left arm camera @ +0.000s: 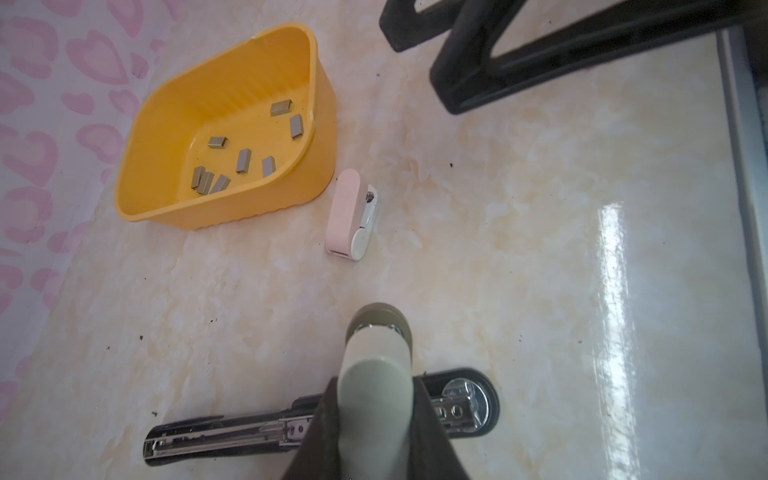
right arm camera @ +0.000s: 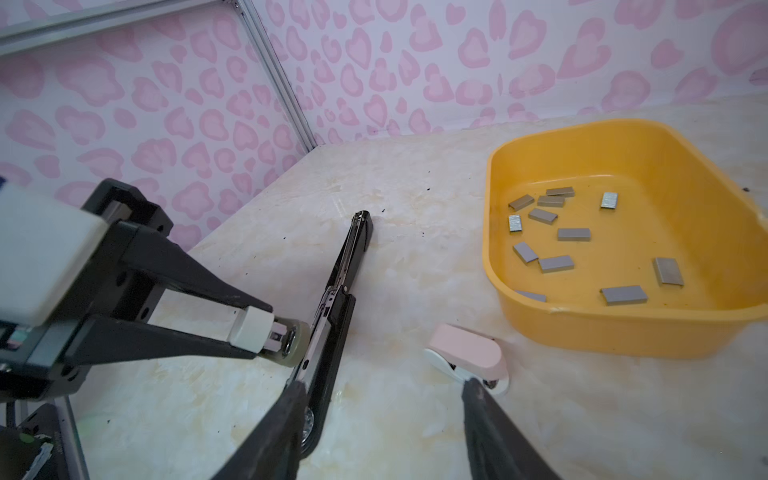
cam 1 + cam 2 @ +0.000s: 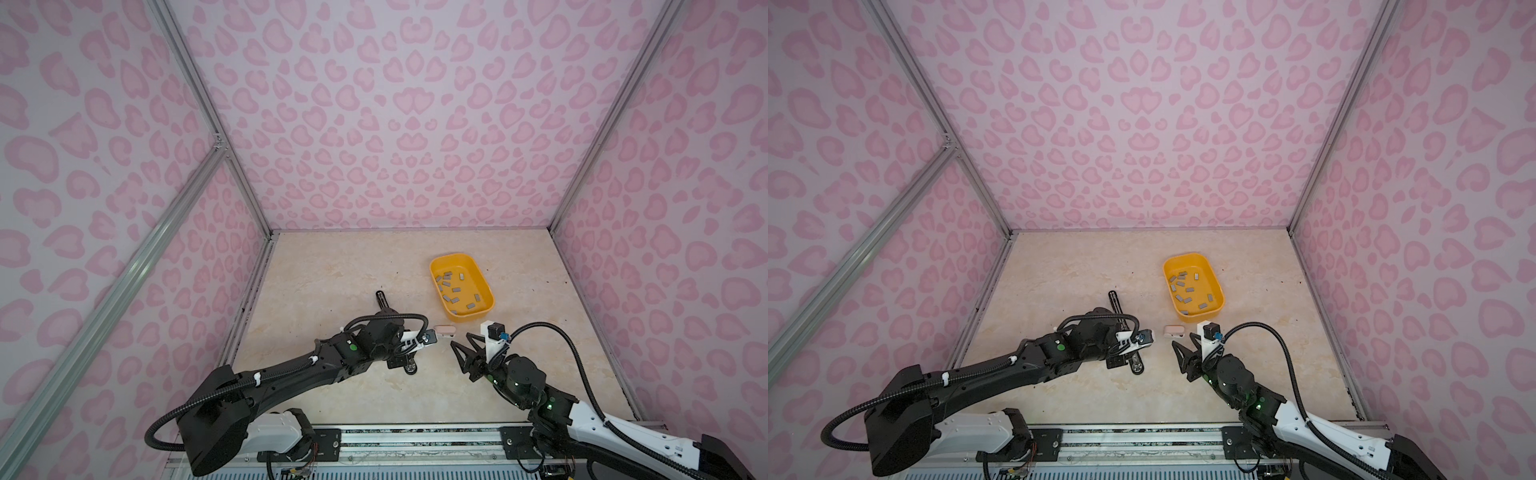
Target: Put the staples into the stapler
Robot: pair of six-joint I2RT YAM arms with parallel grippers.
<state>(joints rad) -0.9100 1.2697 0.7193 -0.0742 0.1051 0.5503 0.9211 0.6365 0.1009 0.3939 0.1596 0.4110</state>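
The small flat grey metal strips of staples (image 2: 573,234) lie loose and scattered on the floor of a yellow plastic tub (image 2: 623,328). The tub stands on the right half of the beige marbled bench (image 3: 332,270), nearer its far edge than its near one.

Just beside the tub's near wall a small pink-and-white stapler (image 3: 444,330) lies on its side on the bench. My right claw (image 3: 460,340) hangs just on the near side of it, jaws spread well apart with nothing between them. In the right wrist view one finger tip (image 2: 473,388) sits right beside the pink stapler, but I cannot tell whether it touches.

My left claw (image 2: 266,332) is clamped tight on a small pale grey stapler (image 1: 374,386), which has bright metal showing at its outer end. I hold it off the bench, left of the pink one and apart from it.

Under that claw a long black stapler (image 1: 224,432) lies folded open flat on the bench, its metal channel facing up. One end points toward the far edge.
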